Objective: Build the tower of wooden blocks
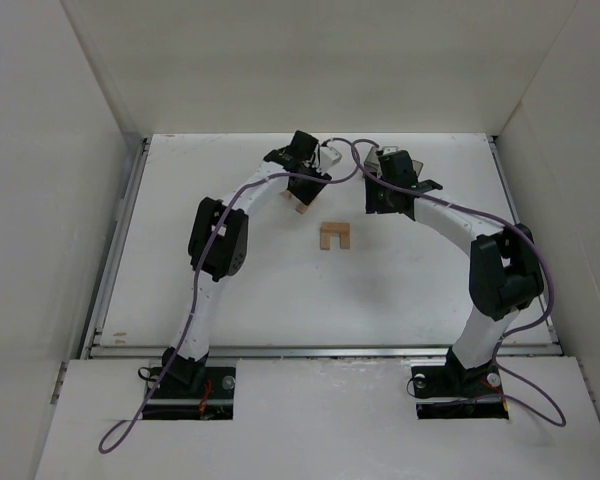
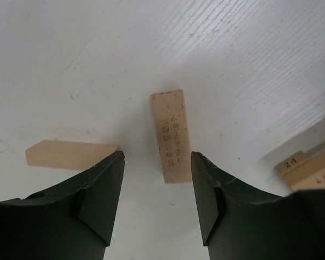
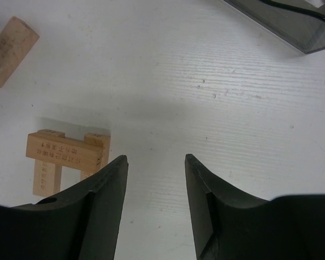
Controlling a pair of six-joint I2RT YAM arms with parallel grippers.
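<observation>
Tower (image 1: 335, 237) holds three blocks (image 3: 67, 153); second layer looks half laid. Two loose blocks (image 2: 170, 135) near far edge. My left tool (image 2: 157, 157) apart over one; right tool (image 3: 155, 158) apart, empty.

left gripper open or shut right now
Open: the left gripper has its fingers spread, with a wood block lying flat between them and a gap showing on one side only.

Left arm (image 1: 218, 240) and right arm (image 1: 500, 272) arched forward, wrists converging.
Each elbow is raised and bent, the forearm reaching inward; left gripper (image 2: 157, 158) and right gripper (image 3: 156, 161) point downward, each with its two dark fingers spread apart, tips level with each other.
</observation>
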